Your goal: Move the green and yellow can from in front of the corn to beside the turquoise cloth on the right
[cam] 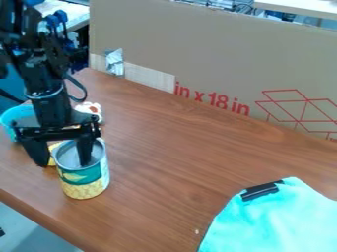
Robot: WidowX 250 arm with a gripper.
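At the left of the table point(164, 162), a light blue bowl point(9, 118) sits behind the black hand point(63, 164). The hand points down with its fingers spread wide, one left of an upright, open-topped can point(84, 183), the other dipping inside it. Something yellow point(51, 161) shows just beside the can. Behind is a small white-and-brown object point(92, 108). A turquoise cloth point(280, 221) with a black strip point(261, 191) lies at the right, well apart.
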